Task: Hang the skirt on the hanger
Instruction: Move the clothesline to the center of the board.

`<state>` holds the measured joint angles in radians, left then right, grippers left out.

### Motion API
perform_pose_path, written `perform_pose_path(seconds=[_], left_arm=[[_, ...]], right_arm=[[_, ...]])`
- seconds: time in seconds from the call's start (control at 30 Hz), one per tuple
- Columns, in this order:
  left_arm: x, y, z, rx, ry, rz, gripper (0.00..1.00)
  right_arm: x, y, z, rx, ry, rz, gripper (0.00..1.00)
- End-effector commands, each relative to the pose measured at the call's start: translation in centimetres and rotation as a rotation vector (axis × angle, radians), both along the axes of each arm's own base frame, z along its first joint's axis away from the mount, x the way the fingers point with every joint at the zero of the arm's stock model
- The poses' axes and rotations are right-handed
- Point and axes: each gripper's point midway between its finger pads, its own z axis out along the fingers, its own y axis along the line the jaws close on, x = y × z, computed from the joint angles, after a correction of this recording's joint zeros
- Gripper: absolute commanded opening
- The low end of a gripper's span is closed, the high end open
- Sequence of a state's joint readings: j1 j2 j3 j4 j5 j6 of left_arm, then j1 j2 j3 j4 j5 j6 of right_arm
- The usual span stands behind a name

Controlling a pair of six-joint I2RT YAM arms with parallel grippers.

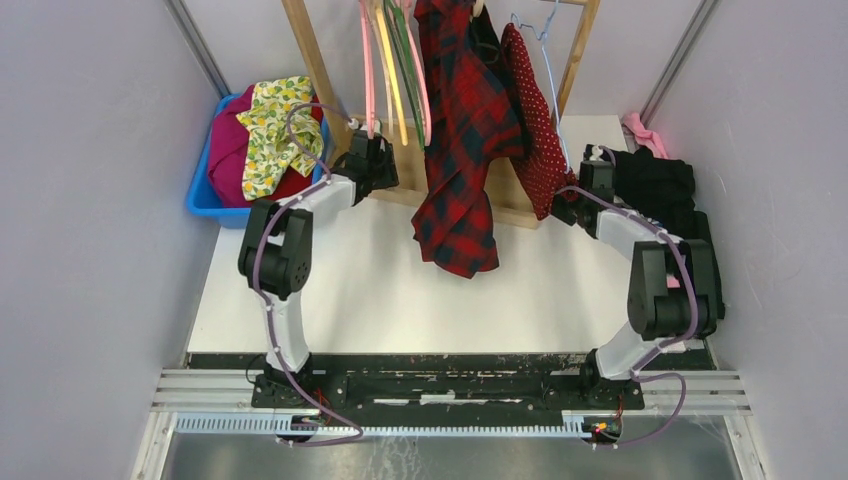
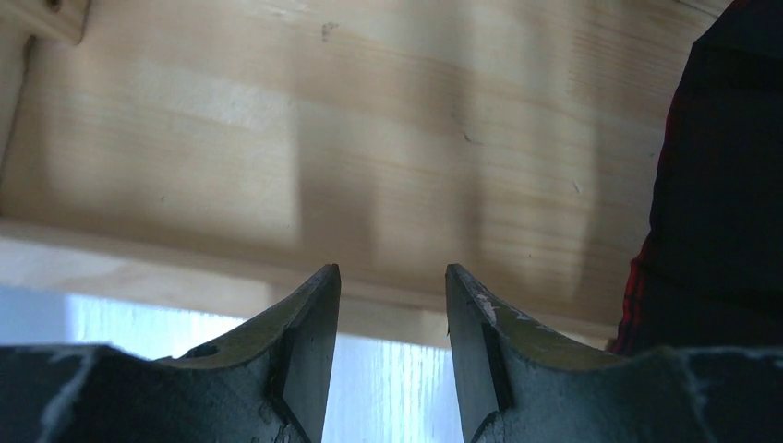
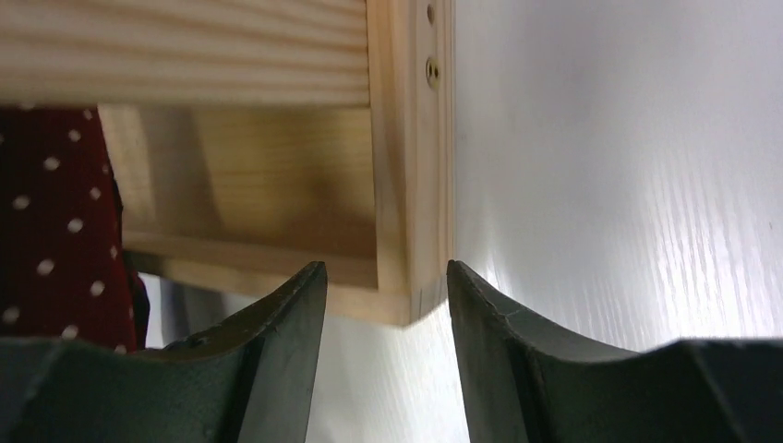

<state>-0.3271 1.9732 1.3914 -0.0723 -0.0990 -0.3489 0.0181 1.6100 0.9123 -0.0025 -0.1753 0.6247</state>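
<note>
rack (image 2: 369, 138): pale wood, visible grain, matt. skirt (image 3: 55, 231): matt dotted cloth. table (image 3: 600, 185): white, slight sheen, fine-grained texture.

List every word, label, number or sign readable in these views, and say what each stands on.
No text can be read in any view.
The skirt carries only white dots, no lettering.
The plaid garment, wooden rack and blue bin show no label.
The white marks on the black base bar are too small to read, and may only be scuffs.
</note>
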Motion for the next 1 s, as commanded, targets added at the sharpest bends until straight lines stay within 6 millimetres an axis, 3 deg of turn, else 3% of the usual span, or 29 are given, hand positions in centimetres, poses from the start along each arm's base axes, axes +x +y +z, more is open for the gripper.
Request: perform_pose_path(seconds=[0.0,0.2,0.43,0.63,0.97], left_arm=[[3.3,-0.5,1.3,0.046,-0.085,-0.028,0.52],[5.1,1.5,-1.8,0.126,-0.039,0.035,0.52],[5.9,3.0,-4.0,0.193,0.017,0.061,0.48],[2.9,3.1,-6.1,0.186,0.105,0.025,0.41],[-2.0,2.0,-8.5,0.109,0.164,-0.033,0.38]], right_arm=[[2.9,-0.1,0.1,-0.035,-0.019,-0.011,0.56],[3.6,0.0,-2.5,-0.082,0.068,0.015,0.52],[3.9,-0.1,-4.3,-0.103,0.121,0.033,0.41],[4.7,-0.6,-4.7,-0.107,0.138,0.017,0.28],[5.7,-2.8,-5.3,-0.055,0.138,-0.047,0.21]])
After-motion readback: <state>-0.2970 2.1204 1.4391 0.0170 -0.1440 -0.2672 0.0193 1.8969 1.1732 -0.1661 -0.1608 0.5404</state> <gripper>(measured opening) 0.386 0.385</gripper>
